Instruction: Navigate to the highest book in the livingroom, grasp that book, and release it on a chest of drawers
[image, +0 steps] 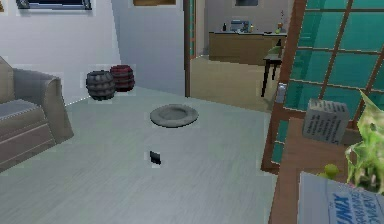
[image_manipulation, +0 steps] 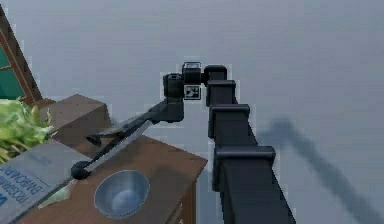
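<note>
A book (image_manipulation: 38, 185), flat on a wooden worktop (image_manipulation: 160, 160) in the arm side view's bottom left corner. Has a grey-blue cover with print. Also shows at the forward view's bottom right (image: 330, 205), white and blue, on the brown worktop (image: 285, 200).

Right by the book's edge, the tool (image_manipulation: 88, 155), with two thin fingers slanting down and left across the worktop. Cannot tell if the fingers touch the book. Cannot tell whether the tool holds anything, with the book and worktop right behind it. Behind the tool, two small white squares with black marks (image_manipulation: 190, 92), then the dark arm (image_manipulation: 240, 150) running down to the bottom edge.

Just beside the book, a round shiny metal bowl (image_manipulation: 122, 192), standing near the worktop's front edge. On the book's other side, a leafy green plant (image_manipulation: 18, 125), also in the forward view (image: 368, 155).

Next to the worktop, a wood-framed door with teal glass panes (image: 335, 60). Out on the grey floor (image: 210, 175), a flat round grey thing (image: 173, 116) and a small dark thing (image: 154, 157), well apart from the worktop. By the far wall, a dark grey ribbed thing (image: 99, 85) and a dark red ribbed thing (image: 122, 77), close together. At the forward view's left, a pale armchair (image: 25, 110). Past an open doorway (image: 225, 60), another room with a dark chair (image: 272, 65).
</note>
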